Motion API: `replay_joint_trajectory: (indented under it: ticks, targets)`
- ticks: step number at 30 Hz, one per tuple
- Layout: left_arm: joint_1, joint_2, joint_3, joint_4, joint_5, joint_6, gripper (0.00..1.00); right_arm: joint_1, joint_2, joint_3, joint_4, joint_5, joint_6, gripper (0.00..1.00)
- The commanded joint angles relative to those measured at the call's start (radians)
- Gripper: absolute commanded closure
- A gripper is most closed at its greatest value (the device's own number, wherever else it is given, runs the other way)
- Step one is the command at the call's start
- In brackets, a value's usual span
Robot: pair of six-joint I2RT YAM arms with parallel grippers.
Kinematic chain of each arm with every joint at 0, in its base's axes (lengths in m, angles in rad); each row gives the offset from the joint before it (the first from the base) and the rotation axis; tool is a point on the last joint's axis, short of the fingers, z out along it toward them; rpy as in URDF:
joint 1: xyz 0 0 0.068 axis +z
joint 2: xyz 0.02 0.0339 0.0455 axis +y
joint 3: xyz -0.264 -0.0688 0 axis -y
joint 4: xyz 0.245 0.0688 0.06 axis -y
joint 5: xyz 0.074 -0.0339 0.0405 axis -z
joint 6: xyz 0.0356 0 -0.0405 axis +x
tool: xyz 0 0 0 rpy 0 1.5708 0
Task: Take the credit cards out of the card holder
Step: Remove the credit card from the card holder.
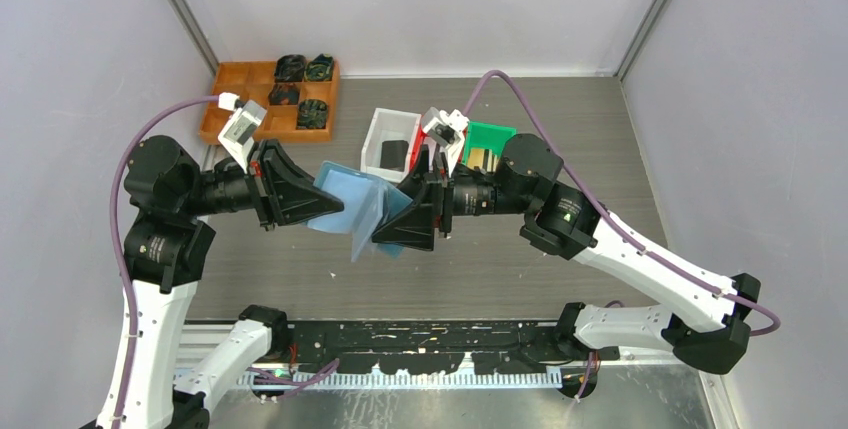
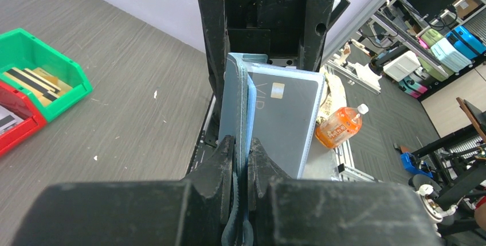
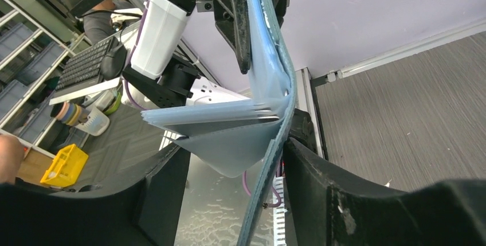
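Above table middle, mid-air between arms: card holder point(image 1: 345, 199), unfolded, long axis running from left gripper point(image 2: 242, 143) toward right gripper point(image 3: 232, 148). Left jaws pressed together on holder's near edge. Right jaws spread, straddling fanned pocket leaves, nothing pinched yet. Grey credit card point(image 2: 286, 125) sits in pocket, far end toward right arm, likely the nearer puller. Green bin point(image 2: 64, 98) holds tan cards; white bin point(image 1: 375, 134) holds dark item.

card holder point(image 1: 345, 199): between left tool point(image 1: 322, 203) and right tool point(image 1: 388, 232) | bins point(image 1: 375, 139): behind
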Motion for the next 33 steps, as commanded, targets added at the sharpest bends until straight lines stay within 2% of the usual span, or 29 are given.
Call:
replay_joint_trajectory:
  ticks: [1, 6, 12, 19, 33]
  targets:
    - [-0.002, -0.007, 0.034, 0.031, -0.001, -0.003, 1.0, 0.006, -0.008, 0.068, -0.003, 0.062, -0.013, 0.36]
    - [-0.002, -0.011, 0.036, 0.03, -0.002, -0.004, 1.0, 0.007, -0.006, 0.084, -0.052, 0.151, -0.013, 0.39]
    - [-0.003, -0.011, 0.036, 0.027, -0.006, -0.003, 1.0, 0.025, -0.027, 0.054, 0.014, 0.109, 0.013, 0.31]
    - [-0.002, -0.01, 0.038, 0.027, -0.014, -0.002, 1.0, 0.054, -0.004, 0.057, 0.02, 0.104, 0.006, 0.29]
    - [-0.003, -0.006, 0.051, 0.029, -0.014, -0.006, 1.0, 0.064, -0.008, 0.07, 0.002, 0.084, -0.019, 0.3]
